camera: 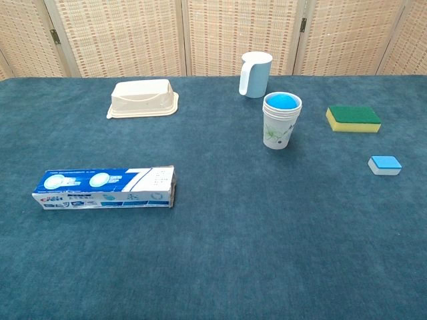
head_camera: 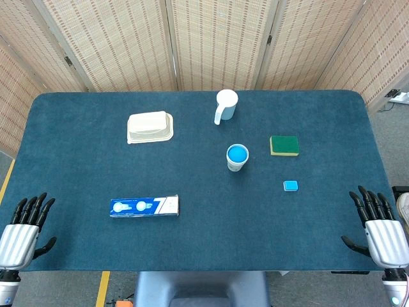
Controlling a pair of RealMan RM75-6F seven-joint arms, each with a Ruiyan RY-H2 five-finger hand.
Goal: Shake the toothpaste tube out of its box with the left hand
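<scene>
1. Left hand (head_camera: pixel 24 230) hovers at the near left corner of the table, fingers spread and pointing away from the robot, holding nothing. It shows only in the head view.
2. Just to its right, well apart from it, the toothpaste box (head_camera: pixel 144 206) lies flat on its long side near the front edge, blue at its left end and white at its right. In the chest view the box (camera: pixel 105 188) looks closed, and no tube can be seen outside it.
3. Judged from this, the task has not begun: the box is untouched, so reaching, gripping, lifting and shaking all remain.
4. Farther back sits a cream lidded container (head_camera: pixel 149 126); right of it, a pale blue pitcher (head_camera: pixel 225 105) stands upright near the far edge.
5. Nearer the middle stands a paper cup (head_camera: pixel 237 157) with a blue inside, then a green and yellow sponge (head_camera: pixel 284 145), and nearer the robot a small blue block (head_camera: pixel 291 185).
6. Right hand (head_camera: pixel 381 229) hovers at the near right corner, fingers likewise spread and empty.
7. A dark teal cloth (head_camera: pixel 77 166) covers the whole table; woven bamboo folding screens (head_camera: pixel 217 38) stand behind it, and grey floor with a yellow line shows at the near left.
</scene>
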